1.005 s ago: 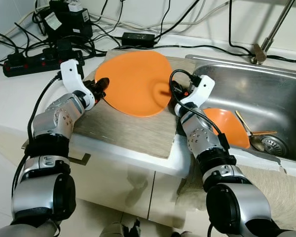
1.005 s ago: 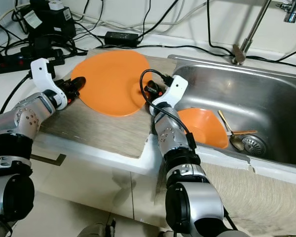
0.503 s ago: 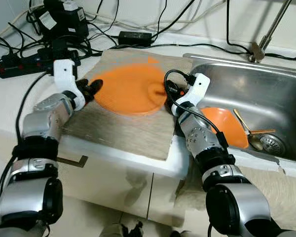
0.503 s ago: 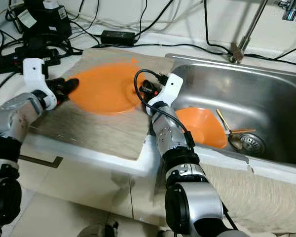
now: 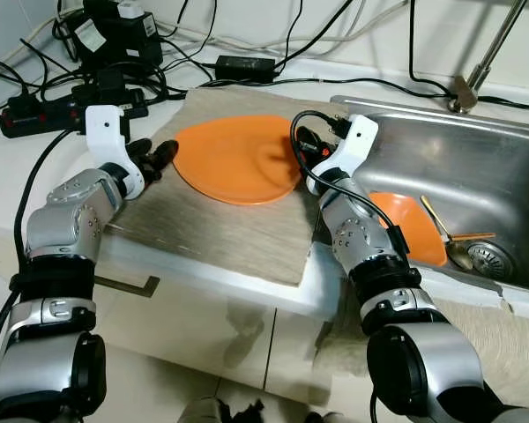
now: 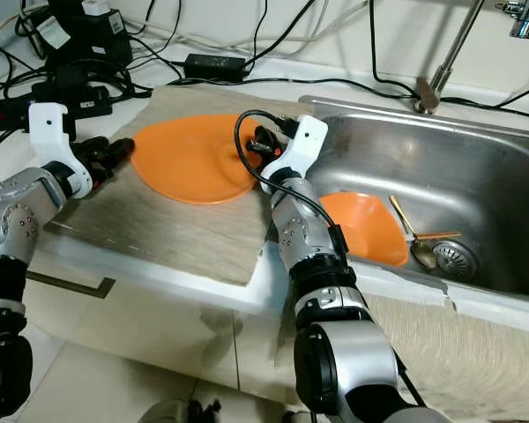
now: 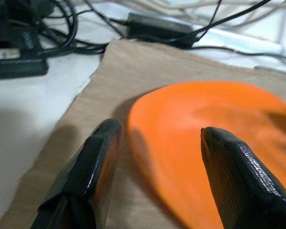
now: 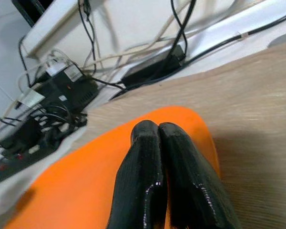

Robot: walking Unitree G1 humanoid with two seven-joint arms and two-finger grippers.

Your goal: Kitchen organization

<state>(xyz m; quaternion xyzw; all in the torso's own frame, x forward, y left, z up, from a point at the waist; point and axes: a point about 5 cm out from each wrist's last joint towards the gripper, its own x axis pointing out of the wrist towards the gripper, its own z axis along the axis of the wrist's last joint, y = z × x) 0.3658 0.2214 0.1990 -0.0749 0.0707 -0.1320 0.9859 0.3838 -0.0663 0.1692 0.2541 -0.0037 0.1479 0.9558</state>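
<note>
Orange plate point(image 5: 234, 159) flat on mat point(image 5: 220, 220) beside sink point(image 5: 476, 176); left gripper point(image 7: 157, 157) spread at rim, right gripper point(image 8: 157, 143) pressed together, apparently over plate; risk: sideways nudge toward sink.

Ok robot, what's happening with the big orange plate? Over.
Left gripper open, beside round orange plate. Right gripper shut over the plate's other side. Plate on beige mat. Nothing blocking.

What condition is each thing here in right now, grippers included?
Orange plate: lying on the mat, not held.
Right gripper: shut above the plate's rim.
Left gripper: open, beside the plate.
Orange bowl: tilted in the sink.
Spoon: lying by the drain.
</note>
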